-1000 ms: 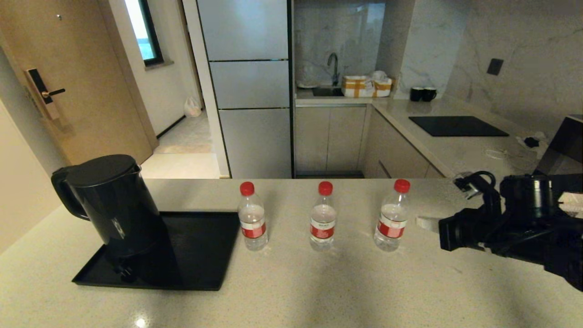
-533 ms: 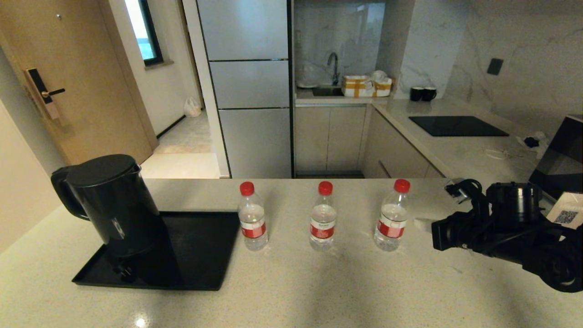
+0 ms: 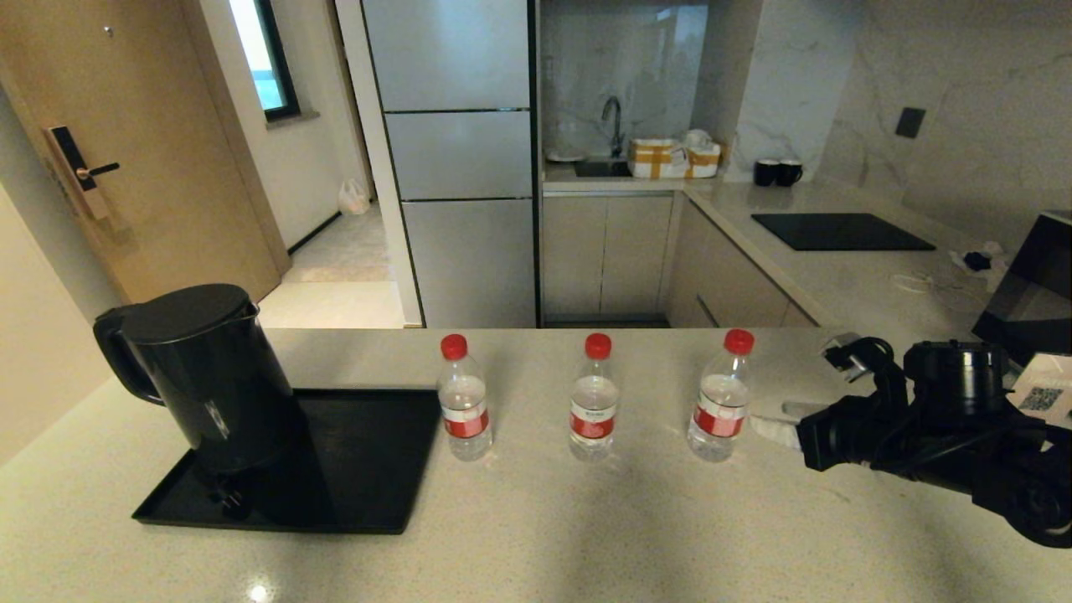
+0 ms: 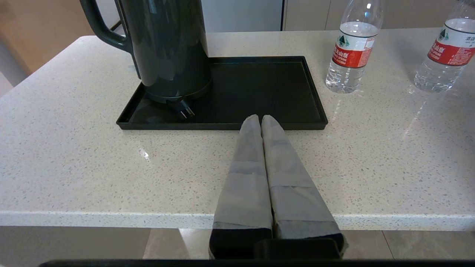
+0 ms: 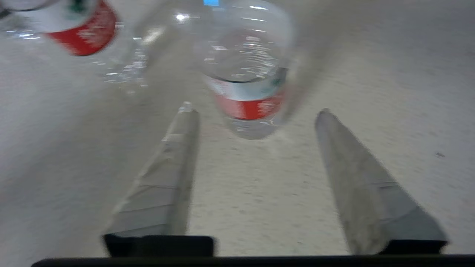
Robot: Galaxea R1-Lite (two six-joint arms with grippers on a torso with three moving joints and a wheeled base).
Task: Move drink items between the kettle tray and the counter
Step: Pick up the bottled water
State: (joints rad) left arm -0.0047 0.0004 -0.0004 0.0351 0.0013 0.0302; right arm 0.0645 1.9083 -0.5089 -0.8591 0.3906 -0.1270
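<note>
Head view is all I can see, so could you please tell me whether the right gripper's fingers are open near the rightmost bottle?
Observer: Yes. The right wrist view shows the right gripper open, its fingers spread with the rightmost bottle ahead of the gap, not yet between them.
Operator: Thank you. Where is the left gripper, please?
Observer: The left gripper is shut, its fingers pressed together, low at the counter's near edge, pointing at the kettle tray.
Operator: Is anything lying on the tray beside the kettle?
Observer: The left wrist view shows the kettle's plug resting on the tray in front of the kettle. The rest of the tray is bare.
</note>
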